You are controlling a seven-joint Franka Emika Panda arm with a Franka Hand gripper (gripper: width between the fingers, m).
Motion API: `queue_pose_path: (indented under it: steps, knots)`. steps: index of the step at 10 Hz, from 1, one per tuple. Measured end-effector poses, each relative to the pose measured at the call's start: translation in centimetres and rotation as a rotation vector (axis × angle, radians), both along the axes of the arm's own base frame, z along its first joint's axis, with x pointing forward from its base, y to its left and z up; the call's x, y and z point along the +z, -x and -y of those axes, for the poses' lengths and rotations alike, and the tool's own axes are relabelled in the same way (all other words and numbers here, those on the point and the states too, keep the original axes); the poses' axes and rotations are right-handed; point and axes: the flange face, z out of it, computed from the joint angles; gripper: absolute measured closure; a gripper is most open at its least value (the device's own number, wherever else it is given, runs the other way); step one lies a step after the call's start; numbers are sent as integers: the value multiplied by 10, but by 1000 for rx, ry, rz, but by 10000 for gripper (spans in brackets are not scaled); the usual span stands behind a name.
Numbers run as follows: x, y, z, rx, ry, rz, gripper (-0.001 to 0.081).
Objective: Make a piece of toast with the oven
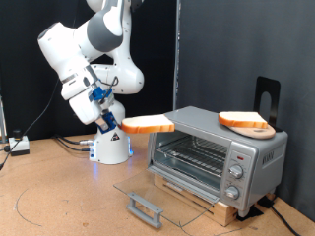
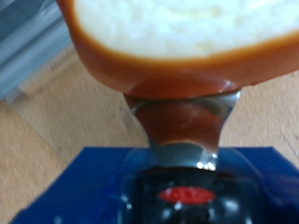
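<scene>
Your hand (image 1: 122,125) grips a spatula with the piece of toast (image 1: 148,124) on it in the air, just left of the oven (image 1: 217,152). The oven's door (image 1: 162,197) already lies open, and the rack (image 1: 192,153) inside is bare; the bread is not yet in.

No text, label, brand, number or sign can be read in either view. The oven (image 1: 218,153) has a control panel with round knobs (image 1: 236,169), and there may be small markings around them, but at this size they are only blurred specks and cannot be made out.
</scene>
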Motion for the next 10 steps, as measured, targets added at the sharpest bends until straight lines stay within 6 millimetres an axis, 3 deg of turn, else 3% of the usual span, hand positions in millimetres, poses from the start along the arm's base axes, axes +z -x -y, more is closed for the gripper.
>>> queue_pose_path:
  steps: [4, 10]
  knots:
    - [-34, -12, 14, 126, 47, 11, 410]
    - [-57, -36, -16, 249, 117, 15, 410]
